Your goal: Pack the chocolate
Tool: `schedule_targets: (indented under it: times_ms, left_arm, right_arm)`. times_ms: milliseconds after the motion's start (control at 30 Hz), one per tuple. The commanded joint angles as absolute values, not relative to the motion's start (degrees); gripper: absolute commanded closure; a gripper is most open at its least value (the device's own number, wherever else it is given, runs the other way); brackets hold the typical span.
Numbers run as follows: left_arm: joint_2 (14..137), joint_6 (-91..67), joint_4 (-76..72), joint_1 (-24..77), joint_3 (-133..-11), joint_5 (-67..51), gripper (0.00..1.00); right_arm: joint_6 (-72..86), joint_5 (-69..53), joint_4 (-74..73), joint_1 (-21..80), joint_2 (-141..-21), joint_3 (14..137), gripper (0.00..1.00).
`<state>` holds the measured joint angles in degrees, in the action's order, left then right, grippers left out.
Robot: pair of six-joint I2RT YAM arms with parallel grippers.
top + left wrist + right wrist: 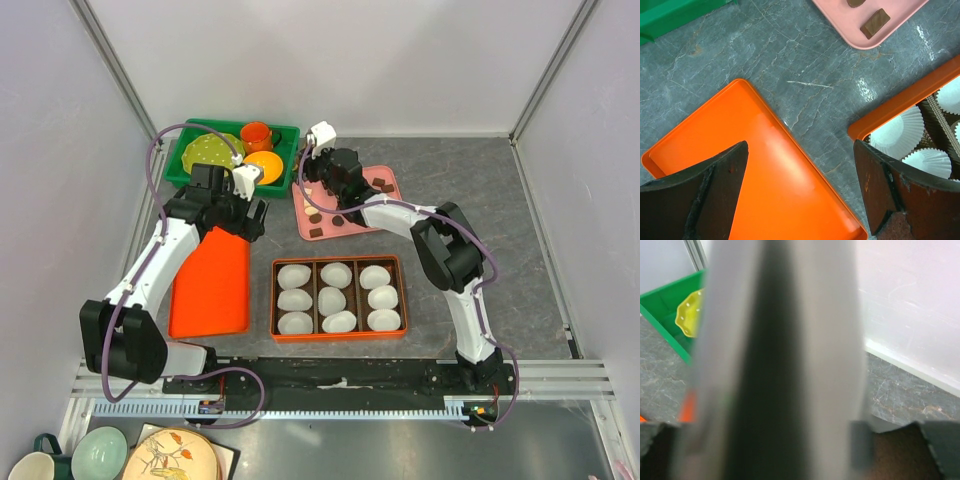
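**Packing station: left hand wide and empty, right hand over the chocolate tray**

Nearest, below the table's front edge, lie one mug (25,466), one pale green bowl (98,452) and one patterned plate (170,460).

Left arm: it rises from its base at the near left and leans forward over the orange tray (210,285). The left hand (240,216) is poised above that tray's far end. Its wrist view shows both fingers (720,185) spread wide, with nothing between them but tray and grey tabletop (500,200).

Right arm: it stands up from the near right, bends at the elbow and reaches leftward. The right hand (326,190) is over the pink tray (905,12). Its wrist view is blocked by a blurred grey shape close to the lens, so I cannot tell whether this hand is wide, narrow or holding anything.

Mid-table: one orange box (337,260) with nine white paper cups (335,299), three rows of three. No chocolate shows in any cup.

Beyond it: the chocolate (875,23) lies on the pink tray as several brown and dark pieces. The arm covers part of the tray, so no full count is possible. Two pieces show in the left wrist view.

Farthest: one green bin (292,150), far left, holding one yellow-green dish (210,155), one orange cup (256,134) and one orange bowl (265,165).
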<state>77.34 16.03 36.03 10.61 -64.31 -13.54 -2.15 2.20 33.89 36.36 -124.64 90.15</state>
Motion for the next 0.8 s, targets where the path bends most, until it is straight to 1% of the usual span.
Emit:
schedule_targets:
  times_ms: [0, 300, 533, 767]
  left_arm:
    - [75.3, 16.8, 34.0, 10.4, -64.2, -13.0, 0.07]
    - [75.6, 17.1, 33.9, 10.4, -64.0, -13.4, 0.07]
    - [74.7, 17.7, 34.0, 10.4, -63.7, -12.8, 0.07]
    - [74.4, 17.9, 33.9, 10.4, -63.4, -12.9, 0.07]
  right_arm:
    - [-2.1, 1.4, 37.0, 35.7, -126.0, 90.9, 0.49]
    - [-2.5, 1.3, 36.7, 35.2, -125.8, 88.2, 0.49]
    - [-2.1, 0.9, 35.7, 35.0, -126.5, 88.2, 0.48]
    - [-2.9, 0.7, 35.8, 35.0, -124.3, 85.8, 0.48]
